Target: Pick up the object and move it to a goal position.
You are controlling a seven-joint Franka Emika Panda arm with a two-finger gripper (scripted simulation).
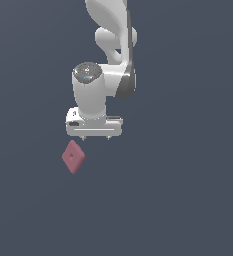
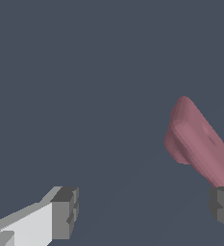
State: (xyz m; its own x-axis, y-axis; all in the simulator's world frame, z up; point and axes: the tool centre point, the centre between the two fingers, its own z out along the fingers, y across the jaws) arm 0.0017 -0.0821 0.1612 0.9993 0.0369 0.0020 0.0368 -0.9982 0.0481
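While the arm hangs over a plain dark floor, its gripper [image 1: 94, 136] points downward with the two fingers set wide apart and nothing between them; in the wrist view one fingertip [image 2: 65, 211] shows pale and grey, and the other sits at the far edge of the picture. The pink block [image 1: 73, 156] lies on the floor just beyond the gripper, toward the exterior view's left, turned so that it reads as a diamond with a small hole at its middle. In the wrist view the same block [image 2: 195, 141] appears close to one fingertip instead of centred in the gap, so the fingers do not yet straddle it. I judge the wide opening is kept so the narrow block can pass between the fingers once the hand is shifted over it and lowered. The diamond turn suggests the wrist may need to rotate so the pads meet two flat sides, not the corners. No goal marker is visible in either view, so where the block must end up cannot be told.
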